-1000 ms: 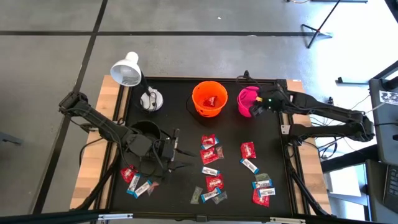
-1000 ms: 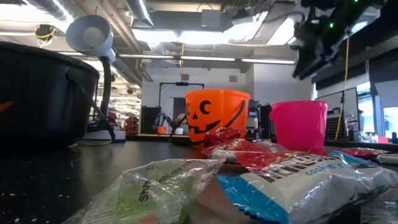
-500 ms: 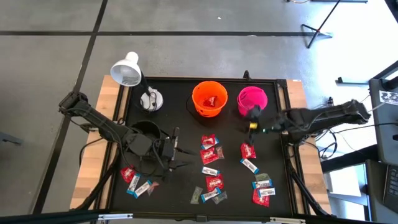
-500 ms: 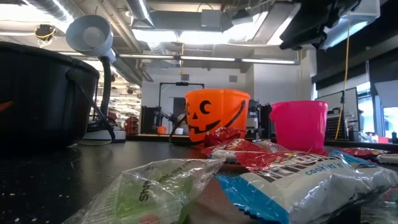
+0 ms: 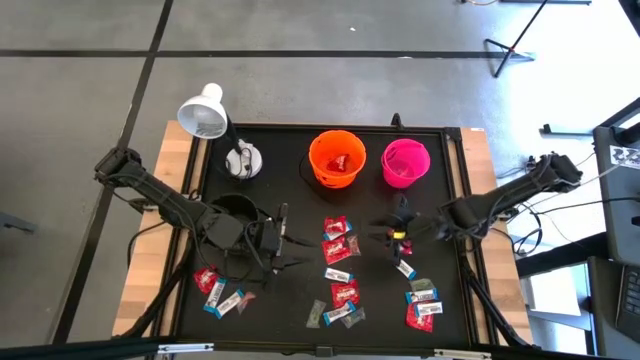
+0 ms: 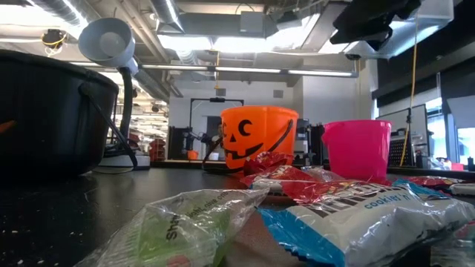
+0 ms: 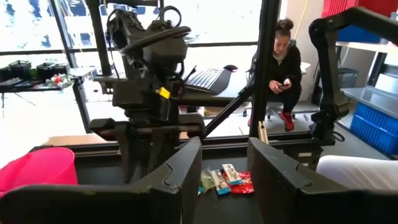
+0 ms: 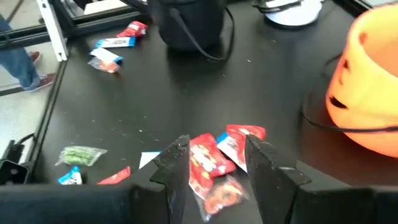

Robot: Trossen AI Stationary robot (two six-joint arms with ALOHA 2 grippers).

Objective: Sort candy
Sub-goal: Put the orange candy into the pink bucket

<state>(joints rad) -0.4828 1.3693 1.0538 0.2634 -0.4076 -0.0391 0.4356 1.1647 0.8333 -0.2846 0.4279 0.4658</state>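
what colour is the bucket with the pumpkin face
Orange bucket with a black jack-o'-lantern face; the low view shows it best.

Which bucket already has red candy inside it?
The orange bucket, the middle one of the three. Something red lies at its bottom, while the pink bucket beside it shows only pink inside.

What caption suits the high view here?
Right gripper open above a red candy; left gripper waits by the black bucket.

Even overhead light, soft shadows on table (image 5: 300, 290). Ceiling lights (image 6: 223, 43) glare in low view; near candy (image 6: 297, 215) blurred. Windows (image 7: 205, 22) blown out.
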